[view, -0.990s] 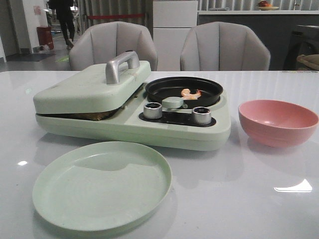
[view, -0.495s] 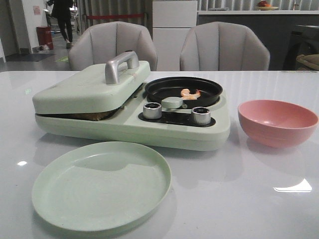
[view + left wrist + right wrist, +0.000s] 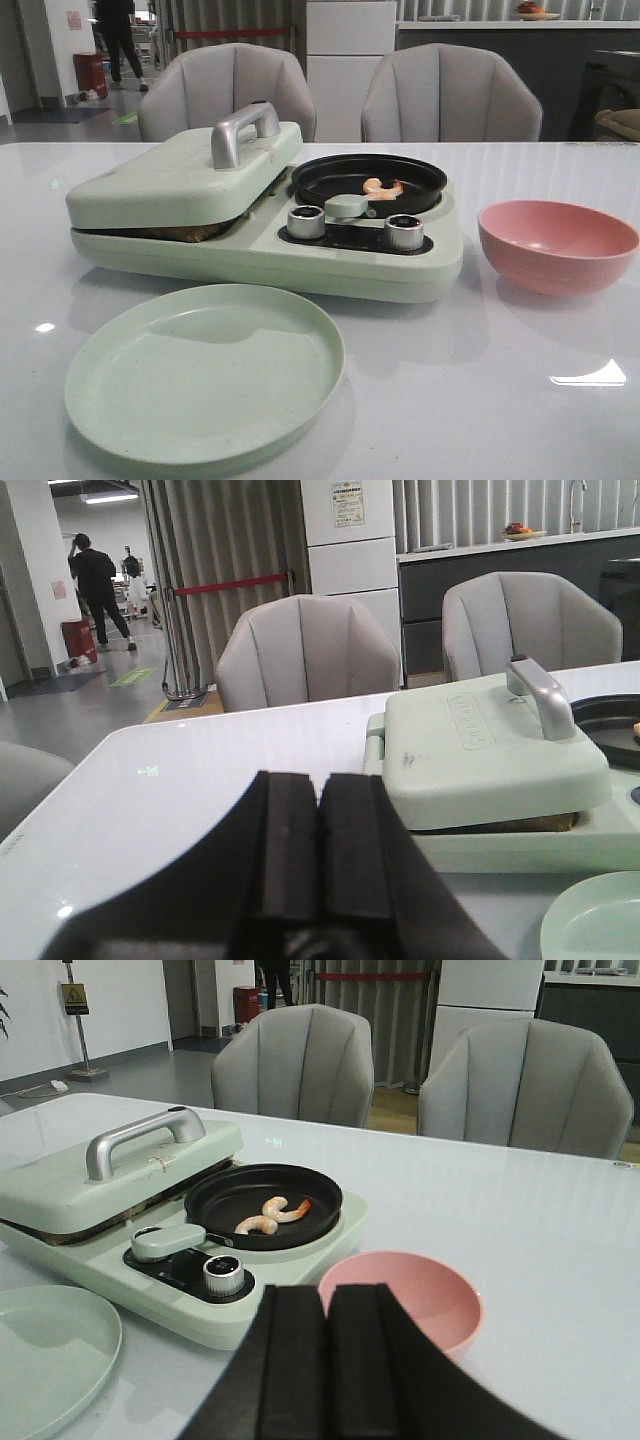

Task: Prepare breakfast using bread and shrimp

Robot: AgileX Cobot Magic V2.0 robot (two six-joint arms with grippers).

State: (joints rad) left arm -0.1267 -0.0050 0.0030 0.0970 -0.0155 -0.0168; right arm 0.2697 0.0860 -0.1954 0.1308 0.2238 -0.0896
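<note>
Both grippers are clenched on nothing. The left gripper (image 3: 318, 850) has its two black pads pressed flat together with only a seam between them, and it touches no object; it hangs over bare table (image 3: 200, 780) beside the cooker (image 3: 480, 780), off its lidded end. The right gripper (image 3: 328, 1360) is the same, pads together and empty, hovering just short of the pink bowl (image 3: 415, 1295), which looks empty, with the pan (image 3: 263, 1205) beyond it. Neither arm shows in the front view, so both sit well back from the work. As for progress, two shrimp (image 3: 272, 1215) already lie in the black pan on the cooker's right side, curled and touching each other near its middle. The lid (image 3: 180, 175) on the cooker's left side is down but not fully flat; a brown edge shows in the gap under it, which I take to be the bread (image 3: 185, 234), pressed inside, though how many slices cannot be told. So loading seems done and the food is probably cooking. The green plate (image 3: 205, 370) in front of the cooker holds nothing, so what is left, by my reading, is lifting the lid by its metal handle (image 3: 243, 130), moving the bread to the plate, and adding the shrimp.
</note>
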